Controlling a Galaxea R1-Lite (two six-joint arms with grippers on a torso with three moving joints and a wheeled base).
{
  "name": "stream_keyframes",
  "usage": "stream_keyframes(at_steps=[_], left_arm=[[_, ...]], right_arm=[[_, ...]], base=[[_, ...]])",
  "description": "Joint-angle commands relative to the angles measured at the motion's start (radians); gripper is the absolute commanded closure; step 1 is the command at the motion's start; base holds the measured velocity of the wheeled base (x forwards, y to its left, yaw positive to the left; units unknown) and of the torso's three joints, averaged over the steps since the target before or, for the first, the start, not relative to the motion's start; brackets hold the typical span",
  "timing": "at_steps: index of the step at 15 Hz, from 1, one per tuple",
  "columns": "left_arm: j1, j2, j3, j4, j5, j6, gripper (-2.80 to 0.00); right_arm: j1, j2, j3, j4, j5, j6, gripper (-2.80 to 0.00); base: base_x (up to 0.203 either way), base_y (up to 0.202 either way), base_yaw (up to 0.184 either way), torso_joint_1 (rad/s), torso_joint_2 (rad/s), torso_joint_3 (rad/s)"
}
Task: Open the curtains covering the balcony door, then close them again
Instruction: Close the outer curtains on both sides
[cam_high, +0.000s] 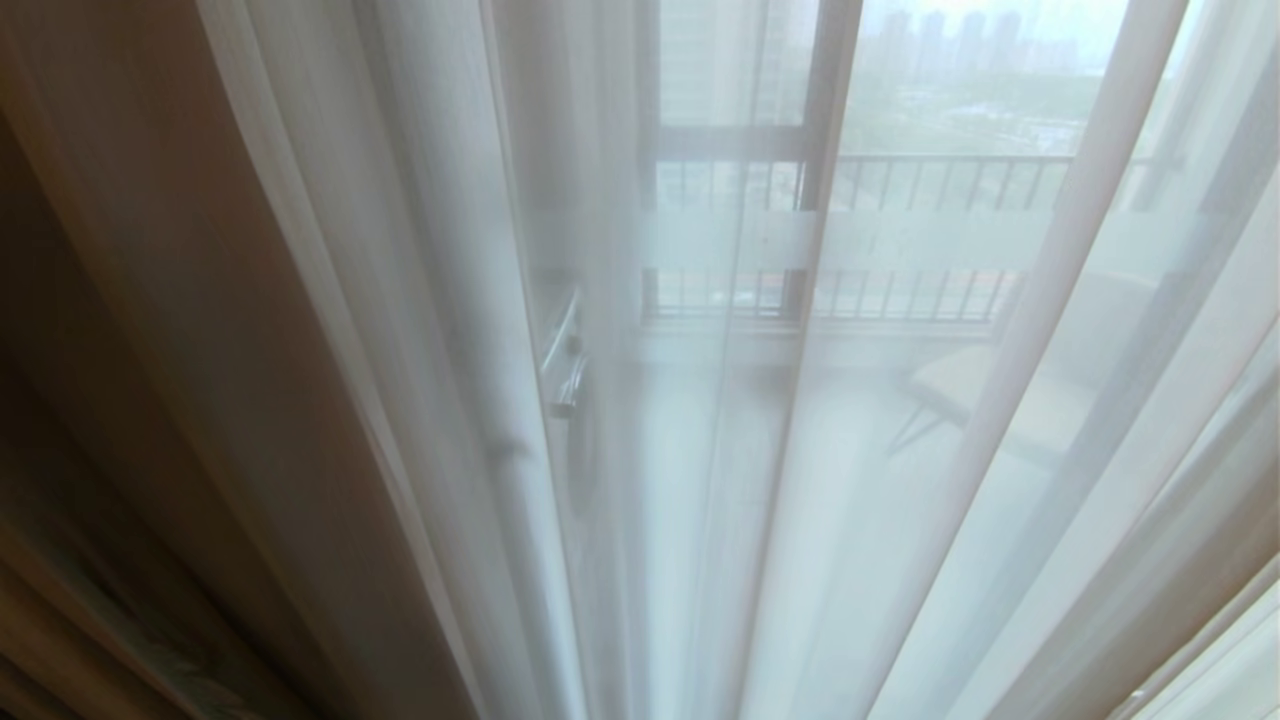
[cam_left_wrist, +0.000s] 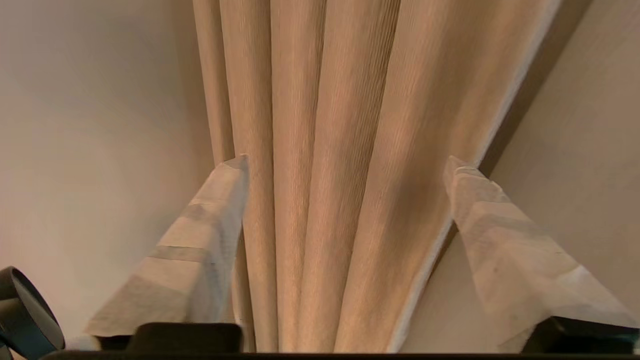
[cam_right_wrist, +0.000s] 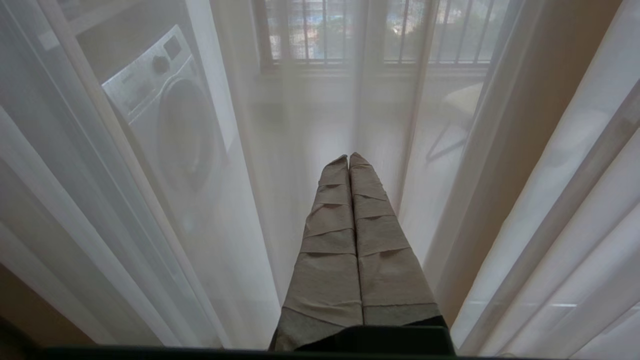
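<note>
- My left gripper has its two fingers spread wide apart, and nothing is held between them.
- The thick cream curtain hangs right in front of my left gripper, bunched up in tall folds beside a plain wall.
- My right gripper has its fingers pressed flat together with nothing in them. It points at the thin white sheer.
- The thick curtain looks soft and bendy, not stiff. I think it is a bit heavy, so it will swing and drag when I pull it.
- I think the best place to grab is the pale sewn edge of the curtain, because it is firmer there and will not slip out so fast.
- The sheer looks very light and floaty. I think it could slide out of my fingers.
- From my head, the thick curtain sits far to the left of the balcony door, so it looks pulled open.
- The sheer hangs across the door. I can see the dark frame, the frosted band and the handle through it.
- So I think closing comes next.
</note>
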Motion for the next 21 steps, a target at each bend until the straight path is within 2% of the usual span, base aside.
stream_keyframes(at_steps=[1,4,8,12,18,21], left_arm=[[0.0,0.057,-0.004,-0.035,0.001,-0.001,-2.8],[0.0,0.144,-0.014,-0.138,0.0,-0.002,-2.8],[0.0,0.246,-0.058,-0.206,-0.017,-0.004,-2.8],[-0.006,0.331,-0.099,-0.285,-0.132,-0.019,-2.8],[-0.042,0.395,-0.102,-0.395,-0.227,-0.063,-2.8],[-0.067,0.392,-0.102,-0.401,-0.259,-0.086,-2.8]], right_arm=[[0.0,0.0,0.0,-0.001,0.0,0.0,0.0],[0.0,0.0,0.0,-0.001,0.0,0.0,0.0],[0.0,0.0,0.0,-0.001,0.0,0.0,0.0],[0.0,0.0,0.0,-0.001,0.0,0.0,0.0],[0.0,0.0,0.0,-0.001,0.0,0.0,0.0],[0.0,0.0,0.0,-0.001,0.0,0.0,0.0]], base=[[0.0,0.0,0.0,0.0,0.0,0.0],[0.0,0.0,0.0,0.0,0.0,0.0],[0.0,0.0,0.0,0.0,0.0,0.0],[0.0,0.0,0.0,0.0,0.0,0.0],[0.0,0.0,0.0,0.0,0.0,0.0],[0.0,0.0,0.0,0.0,0.0,0.0]])
